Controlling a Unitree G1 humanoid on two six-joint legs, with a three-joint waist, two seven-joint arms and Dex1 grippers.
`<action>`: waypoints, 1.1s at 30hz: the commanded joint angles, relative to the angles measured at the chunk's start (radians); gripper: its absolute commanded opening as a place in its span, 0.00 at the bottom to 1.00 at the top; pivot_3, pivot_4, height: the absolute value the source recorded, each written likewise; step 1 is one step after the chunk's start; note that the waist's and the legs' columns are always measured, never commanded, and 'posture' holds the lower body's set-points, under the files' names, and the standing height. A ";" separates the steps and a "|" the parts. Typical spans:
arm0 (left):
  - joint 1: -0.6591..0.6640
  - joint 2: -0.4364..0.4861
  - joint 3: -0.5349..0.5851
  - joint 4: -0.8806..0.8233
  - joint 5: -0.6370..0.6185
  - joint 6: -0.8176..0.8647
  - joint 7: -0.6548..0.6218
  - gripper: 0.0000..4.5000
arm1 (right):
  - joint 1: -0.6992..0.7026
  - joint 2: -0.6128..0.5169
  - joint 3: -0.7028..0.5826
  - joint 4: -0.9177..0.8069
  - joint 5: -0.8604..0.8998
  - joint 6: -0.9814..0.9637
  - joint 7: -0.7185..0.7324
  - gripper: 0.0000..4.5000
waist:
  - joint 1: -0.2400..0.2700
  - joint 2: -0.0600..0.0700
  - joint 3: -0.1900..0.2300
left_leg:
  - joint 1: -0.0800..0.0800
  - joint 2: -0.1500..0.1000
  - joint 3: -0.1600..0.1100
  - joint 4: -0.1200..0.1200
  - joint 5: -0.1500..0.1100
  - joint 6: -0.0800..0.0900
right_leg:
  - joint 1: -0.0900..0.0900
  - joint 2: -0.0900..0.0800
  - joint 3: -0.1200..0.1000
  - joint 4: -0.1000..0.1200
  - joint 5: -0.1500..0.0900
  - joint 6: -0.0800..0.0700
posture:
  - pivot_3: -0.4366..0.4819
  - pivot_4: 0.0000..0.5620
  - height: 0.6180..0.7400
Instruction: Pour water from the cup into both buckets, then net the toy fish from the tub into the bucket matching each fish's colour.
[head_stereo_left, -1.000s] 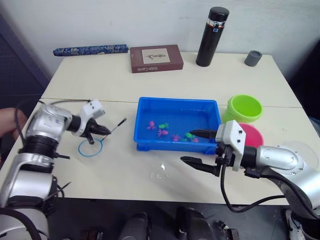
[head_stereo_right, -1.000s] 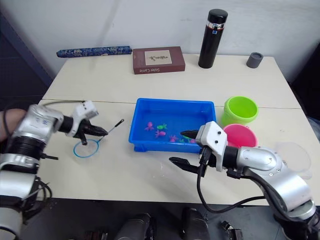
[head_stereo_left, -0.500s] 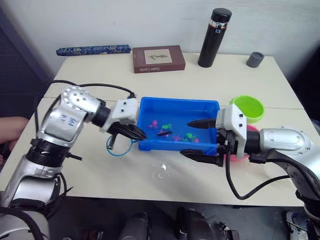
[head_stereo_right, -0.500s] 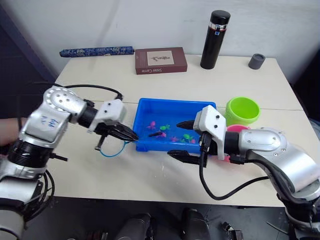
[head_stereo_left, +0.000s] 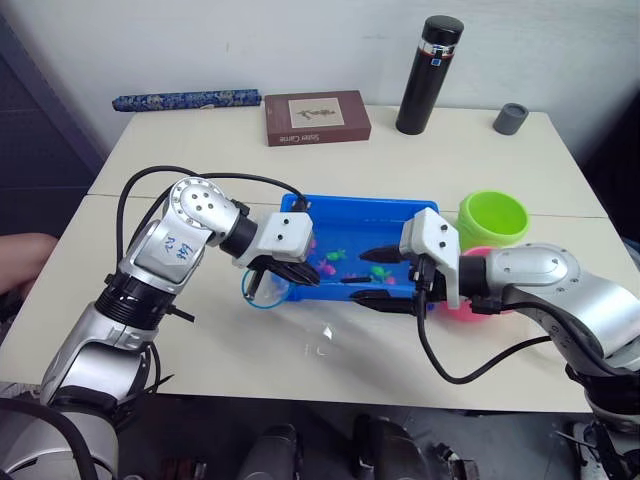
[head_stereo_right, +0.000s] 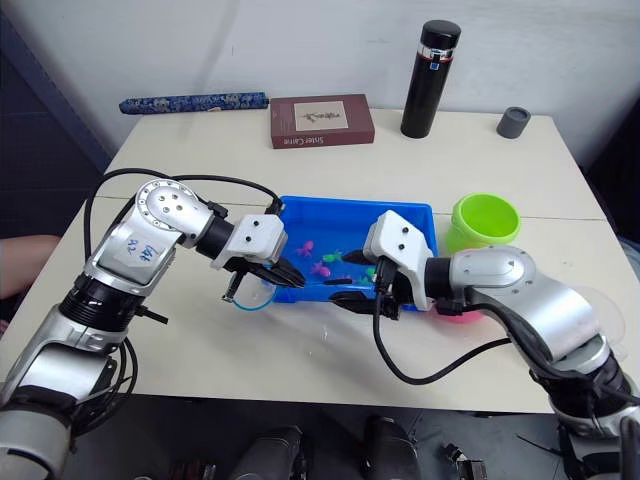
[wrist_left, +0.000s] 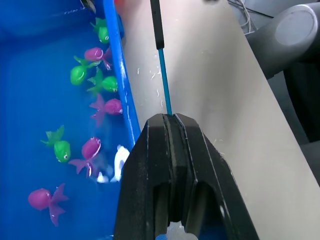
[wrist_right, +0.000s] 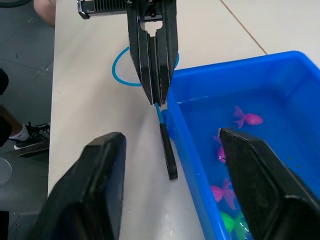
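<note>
My left gripper is shut on the thin blue rod of the net, at the front left corner of the blue tub. The net's blue ring hangs above the table just left of the tub. Its black grip points toward my right gripper, which is open with one finger either side of the grip and not touching it. Several pink and green toy fish lie in the tub. The green bucket and pink bucket stand right of it. The cup shows faintly behind my right arm.
A black flask, a grey cap, a brown book and a blue patterned roll line the table's far side. Water drops lie in front of the tub. Part of a person shows at the left edge.
My left gripper has carried the net rightward from the table's left side to the tub's corner. My right gripper has barely moved.
</note>
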 joint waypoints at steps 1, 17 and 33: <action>-0.032 0.000 0.011 0.000 0.002 -0.022 -0.008 0.00 | -0.024 0.007 0.004 -0.014 -0.020 -0.010 0.014 0.76 | 0.000 0.000 0.000 | 0.000 0.000 0.000 0.000 0.000 0.000 | 0.000 0.000 0.000 0.000 0.000 0.000 | 0.48 0.27 1.00; -0.020 -0.011 0.011 -0.025 0.000 -0.025 0.002 0.00 | -0.028 0.026 0.038 0.010 -0.104 -0.049 0.046 0.02 | -0.001 0.000 0.000 | 0.000 0.000 0.000 0.000 0.000 0.000 | 0.000 0.000 0.000 0.000 0.000 0.000 | 0.48 0.27 1.00; -0.006 -0.017 0.009 -0.024 -0.005 -0.025 0.008 0.00 | -0.015 0.040 0.005 -0.008 -0.108 -0.061 0.057 0.02 | -0.001 0.000 0.000 | 0.000 0.000 0.000 0.000 0.000 0.000 | 0.000 0.000 0.000 0.000 0.000 0.000 | 0.48 0.27 1.00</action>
